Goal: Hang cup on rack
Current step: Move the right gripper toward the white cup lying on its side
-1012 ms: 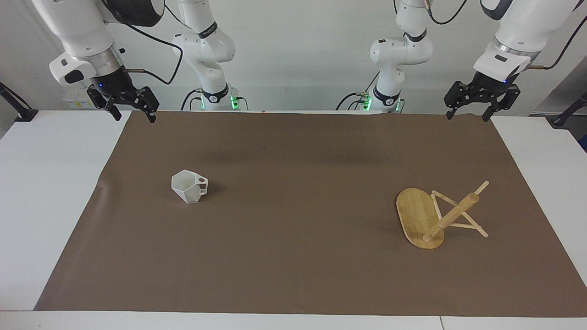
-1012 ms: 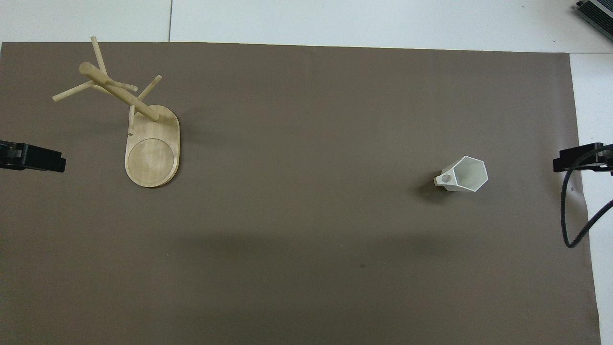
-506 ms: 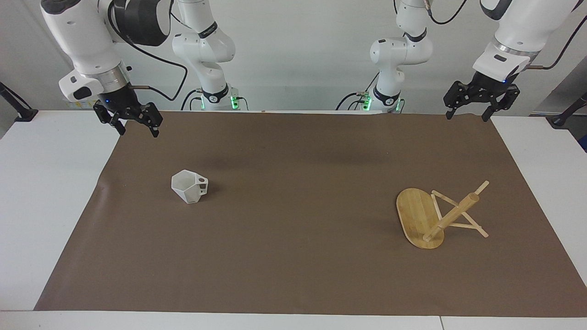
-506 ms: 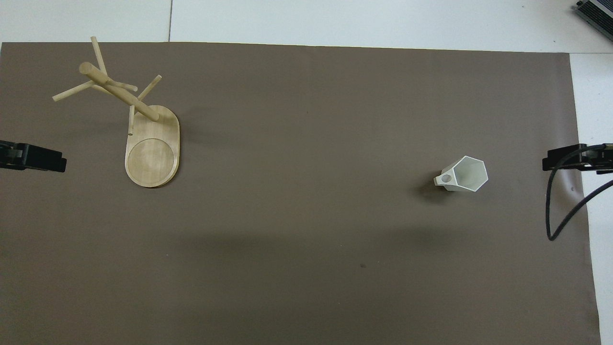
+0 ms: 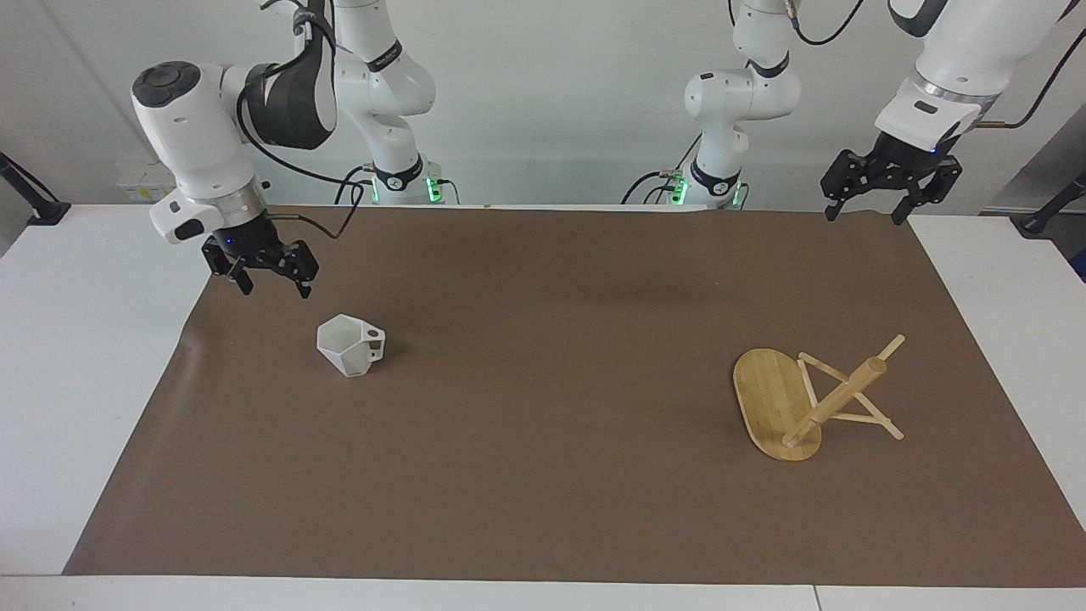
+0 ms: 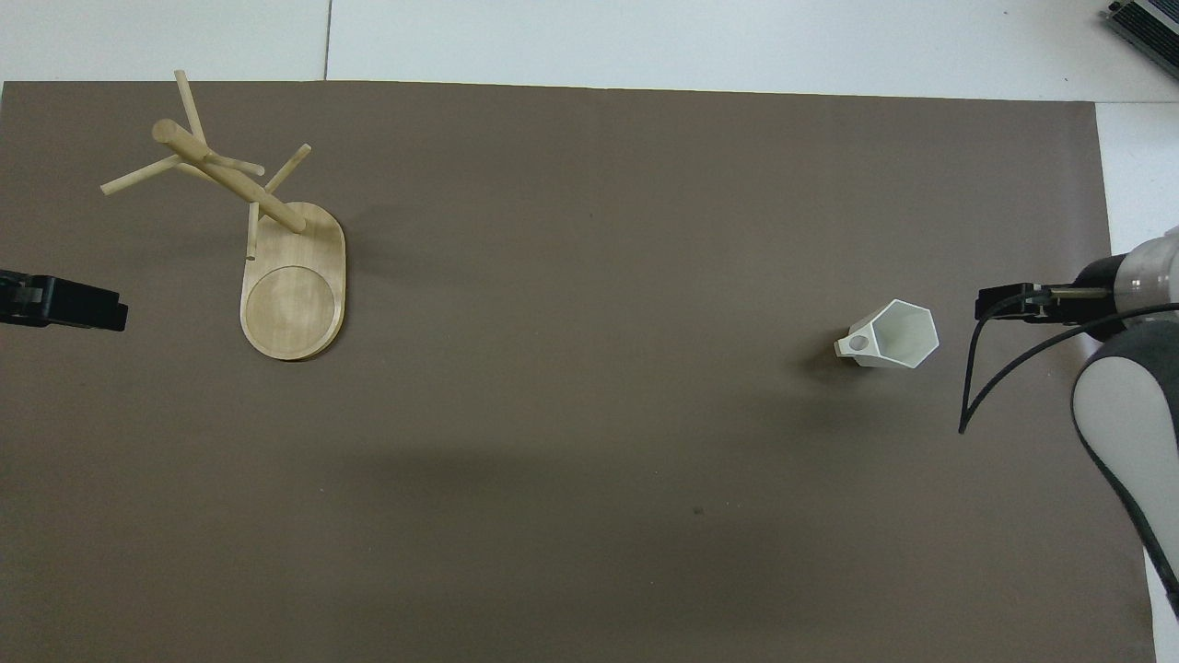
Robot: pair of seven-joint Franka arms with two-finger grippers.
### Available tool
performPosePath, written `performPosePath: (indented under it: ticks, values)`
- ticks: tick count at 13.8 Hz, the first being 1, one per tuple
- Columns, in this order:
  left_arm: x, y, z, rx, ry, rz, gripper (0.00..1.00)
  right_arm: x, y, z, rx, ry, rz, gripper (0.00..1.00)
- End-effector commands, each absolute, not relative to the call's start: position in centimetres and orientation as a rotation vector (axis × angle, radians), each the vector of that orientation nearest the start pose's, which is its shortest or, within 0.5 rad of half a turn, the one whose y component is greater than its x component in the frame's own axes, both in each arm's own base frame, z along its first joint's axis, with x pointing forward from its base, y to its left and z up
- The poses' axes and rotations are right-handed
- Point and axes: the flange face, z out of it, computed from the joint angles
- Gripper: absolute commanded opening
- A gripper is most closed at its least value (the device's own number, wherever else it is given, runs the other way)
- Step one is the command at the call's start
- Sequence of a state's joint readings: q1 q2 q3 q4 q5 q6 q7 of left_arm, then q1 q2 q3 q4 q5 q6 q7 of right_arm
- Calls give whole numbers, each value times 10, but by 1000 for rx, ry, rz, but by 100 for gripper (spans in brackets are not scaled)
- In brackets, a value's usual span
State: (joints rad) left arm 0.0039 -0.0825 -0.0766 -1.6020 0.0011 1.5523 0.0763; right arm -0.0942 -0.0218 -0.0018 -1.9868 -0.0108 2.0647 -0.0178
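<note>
Brown paper covers the white desk (image 5: pixel 102 356) where two Franka arms work against a pale wall. From the end effector outward: the right end effector (image 5: pixel 271 276) hangs well above the paper (image 5: pixel 543 509) with its two fingers spread apart and pointing down, gripping nothing. The small white faceted cup (image 5: pixel 349 344) with a hexagonal rim sits on the paper just beside it, toward the middle of the desk and about as far from the robots, clear of the fingers. The cup's blocky handle with its round hole faces away from this end effector, toward the left arm's end of the desk, which likely leaves the body or rim as the free grip. In the overhead view the right end effector (image 6: pixel 1009 302) is just beside the cup (image 6: pixel 898 336).

Well apart from it, at the left arm's end, the light bamboo rack (image 5: pixel 806 399) stands on its oval flat base, thick round post up and thin stick pegs fanning out, all of them bare. The leaning look of the post seems to come from the camera angle. The left end effector (image 5: pixel 870 204) waits high over the paper's edge at its own end of the desk, fingers apart and holding nothing. The reach for the cup appears under way; hanging is not yet begun.
</note>
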Motion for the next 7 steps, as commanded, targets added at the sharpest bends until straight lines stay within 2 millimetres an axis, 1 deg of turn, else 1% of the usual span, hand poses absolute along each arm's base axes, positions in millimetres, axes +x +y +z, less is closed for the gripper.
performPosePath:
  ticks: [1,3,5,6,7]
  values:
    - [519,-40,655,-3136,217,-62,100,569,-55,445,-3138,91,-150,100]
    - [519,-38,656,-3134,212,-65,100,575,-51,423,-3138,77,-142,100]
    - [519,-38,655,-3136,212,-62,100,577,-51,400,-3139,68,-130,100]
    - [519,-39,655,-3136,214,-65,100,576,-51,390,-3140,47,-111,100]
    - [519,-38,655,-3136,212,-62,100,575,-49,387,-3140,30,-99,100]
